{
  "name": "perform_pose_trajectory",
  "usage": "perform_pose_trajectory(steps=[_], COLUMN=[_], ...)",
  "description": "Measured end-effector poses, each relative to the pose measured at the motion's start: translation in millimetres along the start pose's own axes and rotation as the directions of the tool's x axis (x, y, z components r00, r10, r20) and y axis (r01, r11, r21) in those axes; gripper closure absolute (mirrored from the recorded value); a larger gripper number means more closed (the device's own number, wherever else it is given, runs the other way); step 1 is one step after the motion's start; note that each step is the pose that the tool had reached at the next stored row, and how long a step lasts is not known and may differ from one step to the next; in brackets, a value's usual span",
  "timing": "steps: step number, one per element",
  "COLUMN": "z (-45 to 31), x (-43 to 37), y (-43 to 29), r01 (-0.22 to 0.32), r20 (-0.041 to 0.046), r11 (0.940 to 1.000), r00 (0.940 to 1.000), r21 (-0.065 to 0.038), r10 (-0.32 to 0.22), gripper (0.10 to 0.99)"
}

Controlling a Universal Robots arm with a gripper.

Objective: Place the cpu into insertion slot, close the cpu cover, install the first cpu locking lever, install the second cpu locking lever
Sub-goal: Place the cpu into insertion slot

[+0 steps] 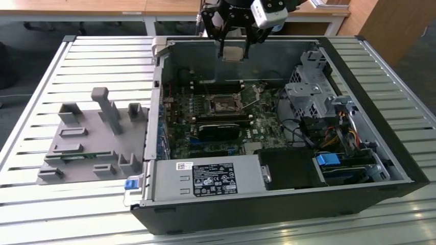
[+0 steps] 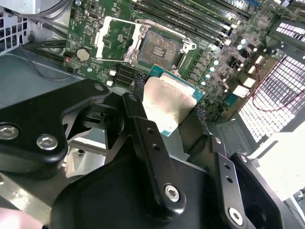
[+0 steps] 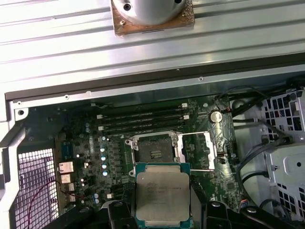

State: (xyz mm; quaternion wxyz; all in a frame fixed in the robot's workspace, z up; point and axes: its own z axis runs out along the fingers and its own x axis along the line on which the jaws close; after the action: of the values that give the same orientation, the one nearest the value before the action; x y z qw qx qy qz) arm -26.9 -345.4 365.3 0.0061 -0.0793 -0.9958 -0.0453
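Note:
My gripper [image 1: 234, 50] hangs over the back of the open computer case [image 1: 402, 168], shut on the cpu [image 1: 233, 54], a flat square chip with a dull silver top. In both wrist views the cpu [image 2: 167, 102] [image 3: 162, 193] sits between my black fingers [image 2: 143, 124], held above the motherboard and apart from it. The insertion slot [image 1: 223, 104] [image 2: 160, 45] [image 3: 153, 149] lies open with its dark centre bare. Beside the slot, the cpu cover [image 2: 116, 40] [image 3: 198, 151], a thin silver frame, is swung open and lies back over the board.
A grey fixture block [image 1: 89, 138] with upright posts stands on the slatted table at the exterior view's left. Inside the case are a power supply [image 1: 204, 178], a black block [image 1: 219, 130] in front of the slot, memory slots [image 3: 143, 119], a drive cage [image 1: 310, 97] and loose cables [image 1: 340, 138].

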Motion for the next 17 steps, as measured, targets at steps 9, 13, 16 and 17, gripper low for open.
perform_pose_trajectory(steps=[9,13,16,17], z=[0.1,0.2,0.3,0.3], x=[0.3,0.3,0.3,0.3], y=[-0.1,-0.1,-0.1,-0.1], r01=[-0.046,-0.075,-0.101,-0.11], r20=[0.0042,0.0067,0.009,0.0098], r11=[0.9989,0.9972,0.9949,0.9939], r00=[0.9989,0.9972,0.9948,0.9939], r21=[-0.001,-0.002,-0.002,-0.003], r10=[0.046,0.075,0.101,0.11], gripper=[0.545,0.545,0.545,0.545])
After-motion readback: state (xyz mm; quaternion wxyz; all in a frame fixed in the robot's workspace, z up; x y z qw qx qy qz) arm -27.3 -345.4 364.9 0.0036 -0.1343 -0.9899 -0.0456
